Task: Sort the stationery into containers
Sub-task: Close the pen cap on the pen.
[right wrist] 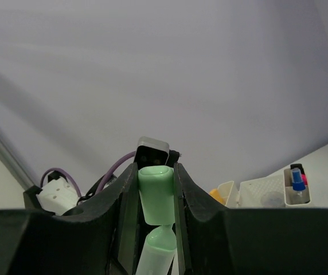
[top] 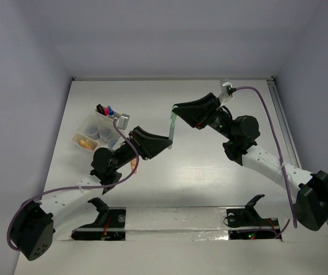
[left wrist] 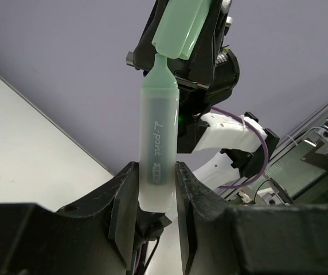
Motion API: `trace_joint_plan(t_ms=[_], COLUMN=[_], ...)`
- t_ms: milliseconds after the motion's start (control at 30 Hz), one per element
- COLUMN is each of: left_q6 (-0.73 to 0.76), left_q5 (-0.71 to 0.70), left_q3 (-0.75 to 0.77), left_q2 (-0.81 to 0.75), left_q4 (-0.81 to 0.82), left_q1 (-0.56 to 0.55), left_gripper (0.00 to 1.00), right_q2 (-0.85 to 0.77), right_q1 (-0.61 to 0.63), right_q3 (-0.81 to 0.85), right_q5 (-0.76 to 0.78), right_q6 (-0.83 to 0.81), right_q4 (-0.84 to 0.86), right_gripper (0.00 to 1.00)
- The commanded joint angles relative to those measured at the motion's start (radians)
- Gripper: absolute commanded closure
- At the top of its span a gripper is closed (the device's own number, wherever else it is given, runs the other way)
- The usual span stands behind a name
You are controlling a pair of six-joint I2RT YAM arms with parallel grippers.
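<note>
"Above the middle of the table [top: 204,172], you held the pale green highlighter [left wrist: 158,143] between both arms, well clear of the surface. Your left gripper [left wrist: 156,172] was clamped on the lower barrel, jaws tight against both sides."

"And your right gripper [right wrist: 155,172] was pinched on its cap [right wrist: 155,195], end-on to the barrel. From the left wrist view the tip's shoulder sat right at the cap's mouth; I couldn't tell whether it was seated or just apart."

"That split made sense, I'd say: one hand steadied the body while the other lined the cap up on the same axis."

"Your containers [top: 84,127] stood at the table's far left, just beyond the left arm and well apart from the highlighter. They held markers [top: 104,110] in the back bin, small round jars [top: 102,132] in the middle and orange pieces [top: 85,143] toward the near end."

"So my guess: you needed the cap pressed home, then the left jaws let go, so the right arm could carry the pen over to the marker bin."
</note>
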Motion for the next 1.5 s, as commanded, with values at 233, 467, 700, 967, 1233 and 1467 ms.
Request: trace_joint_plan(t_ms=[233,467,700,967,1233,1467], left_q6=[0.000,0.019,0.092,0.195,0.290,0.315], left_q5=[0.010,0.021,0.015,-0.010,-0.030,-0.039], left_q3=[0.015,0.043,0.112,0.185,0.265,0.288], left_q2=[-0.053,-0.067,-0.102,-0.125,-0.114,-0.123], left_q4=[0.097,0.088,0.054,-0.024,-0.098,-0.121], left_q1=[0.002,0.002,0.002,0.002,0.002,0.002], left_gripper=[1.00,1.00,1.00,1.00,1.00,1.00], right_q2=[0.004,0.044,0.093,0.084,0.038,-0.011], right_q1=[-0.007,-0.007,-0.007,-0.007,0.013,0.044], right_q3=[0.028,0.029,0.026,0.017,0.015,0.051], right_q5=[-0.078,-0.143,-0.202,-0.230,-0.296,-0.301], right_q6=[0.049,0.105,0.231,0.294,0.291,0.173], right_q4=[0.125,0.174,0.289,0.308,0.120,-0.157], right_gripper=[0.97,0.97,0.97,0.97,0.97,0.97])
